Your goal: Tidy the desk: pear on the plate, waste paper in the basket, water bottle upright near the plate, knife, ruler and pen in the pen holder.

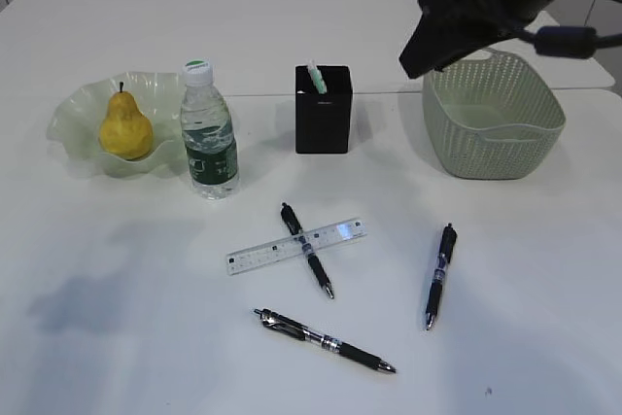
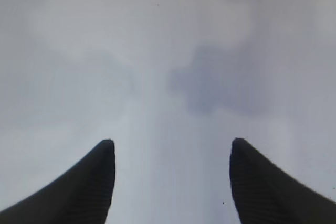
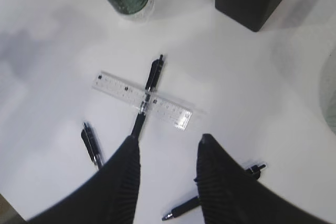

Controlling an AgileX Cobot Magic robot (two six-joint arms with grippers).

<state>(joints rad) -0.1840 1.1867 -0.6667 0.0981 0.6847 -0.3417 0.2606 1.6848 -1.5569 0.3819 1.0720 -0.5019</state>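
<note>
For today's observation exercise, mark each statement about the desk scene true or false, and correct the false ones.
1. The yellow pear lies on the pale green ruffled glass plate. True.
2. The clear plastic water bottle with the green label lies on its side. False: it stands upright beside the plate.
3. The clear plastic ruler lies across one of the black pens. True.
4. All pens are in the matte black square pen holder. False: three black pens lie on the white desk.
5. The left hand grips a pen. False: it is open and empty.
</note>
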